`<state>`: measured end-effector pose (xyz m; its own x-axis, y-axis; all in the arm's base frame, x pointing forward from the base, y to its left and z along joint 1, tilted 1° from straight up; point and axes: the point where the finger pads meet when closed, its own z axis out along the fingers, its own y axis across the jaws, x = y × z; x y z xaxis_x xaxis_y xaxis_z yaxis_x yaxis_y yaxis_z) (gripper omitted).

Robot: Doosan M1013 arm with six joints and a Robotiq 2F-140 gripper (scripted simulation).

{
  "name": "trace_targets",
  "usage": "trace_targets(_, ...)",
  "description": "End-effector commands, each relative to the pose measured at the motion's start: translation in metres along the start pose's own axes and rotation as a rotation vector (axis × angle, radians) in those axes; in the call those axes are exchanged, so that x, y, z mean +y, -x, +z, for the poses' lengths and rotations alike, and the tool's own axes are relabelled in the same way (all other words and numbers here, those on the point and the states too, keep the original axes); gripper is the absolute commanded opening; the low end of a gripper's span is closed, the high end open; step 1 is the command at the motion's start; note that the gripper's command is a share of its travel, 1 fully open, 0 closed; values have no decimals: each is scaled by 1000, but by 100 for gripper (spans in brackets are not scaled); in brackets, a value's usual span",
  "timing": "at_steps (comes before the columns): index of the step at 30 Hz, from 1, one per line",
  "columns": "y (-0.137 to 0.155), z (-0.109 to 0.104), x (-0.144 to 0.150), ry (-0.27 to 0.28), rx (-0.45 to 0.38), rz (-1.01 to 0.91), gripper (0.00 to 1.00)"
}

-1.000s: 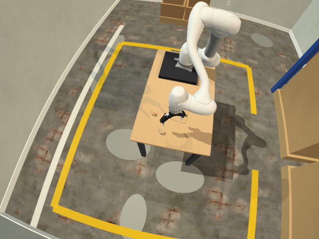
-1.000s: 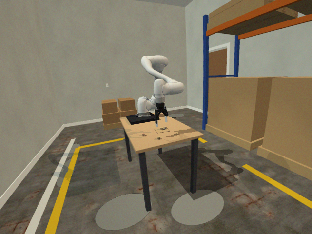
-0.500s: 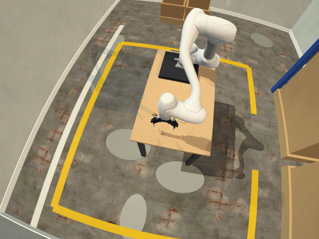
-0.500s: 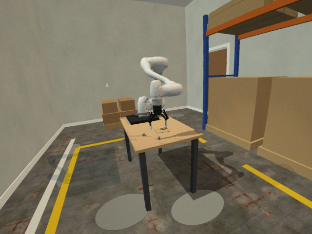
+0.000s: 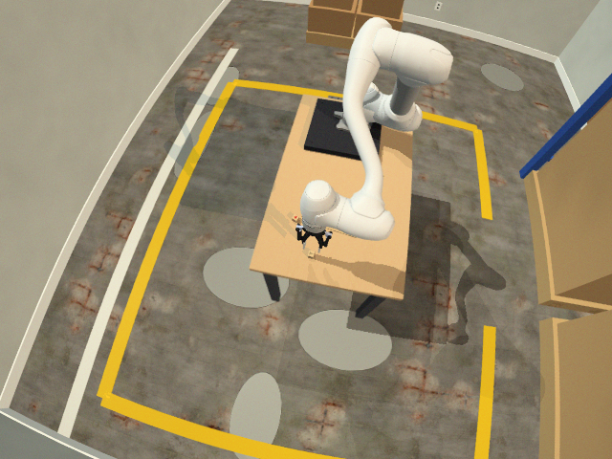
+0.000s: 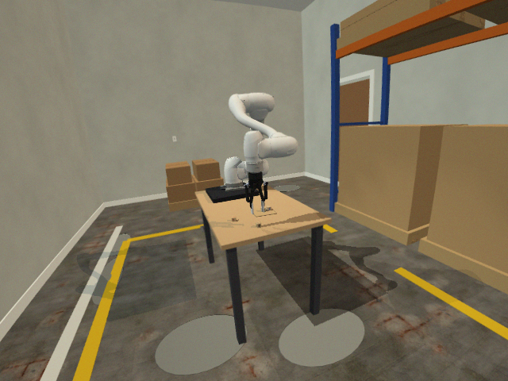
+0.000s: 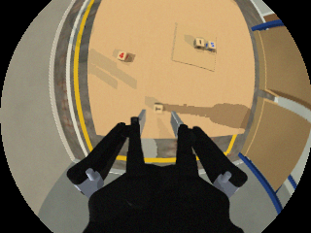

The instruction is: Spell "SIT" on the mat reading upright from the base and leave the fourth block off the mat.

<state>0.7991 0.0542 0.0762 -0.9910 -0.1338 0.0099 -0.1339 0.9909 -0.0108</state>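
A rectangular wooden table (image 5: pixel 345 269) (image 6: pixel 286 229) (image 7: pixel 146 83), light tan with a smooth top and dark legs, stands beneath the gripper (image 5: pixel 314 242) (image 6: pixel 257 211) (image 7: pixel 157 118). At the arm's base end, behind the gripper, a black plate (image 5: pixel 328 141) (image 6: pixel 221 197) lies on the top. In the wrist view, a thin, tan, dark-edged mat (image 7: pixel 187 55) lies flat beyond the gripper, to the upper right of its fingertips. Directly on the wood are two small cubes: one with dark lettering (image 5: pixel 311 254) (image 6: pixel 258 225) (image 7: pixel 158 108) just past the fingertips, and one with a red mark (image 5: pixel 295 217) (image 6: pixel 234 219) (image 7: pixel 122 55) farther off, to their upper left. Shadows stretch across the surface on both sides of the gripper.

Arm (image 5: pixel 364 142) (image 6: pixel 256 123): swinging away from above the mat (image 6: pixel 267 213) (image 7: pixel 182 53)
Gripper (image 5: pixel 311 248) (image 6: pixel 257 212) (image 7: pixel 158 115): turning, lowering, its fingers drawing closer together
Arm's shadow (image 5: pixel 370 267) (image 6: pixel 295 219) (image 7: pixel 228 114): sliding across the table (image 5: pixel 292 172) (image 6: pixel 229 233) (image 7: pixel 146 29) toward the front block (image 5: pixel 311 254) (image 6: pixel 258 225) (image 7: pixel 158 108)
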Motion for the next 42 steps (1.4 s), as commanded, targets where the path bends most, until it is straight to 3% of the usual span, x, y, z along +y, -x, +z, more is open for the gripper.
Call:
trace_targets(1,0,0,0,0,0,0,37)
trace_targets(42,0,10,0,0,0,0,37)
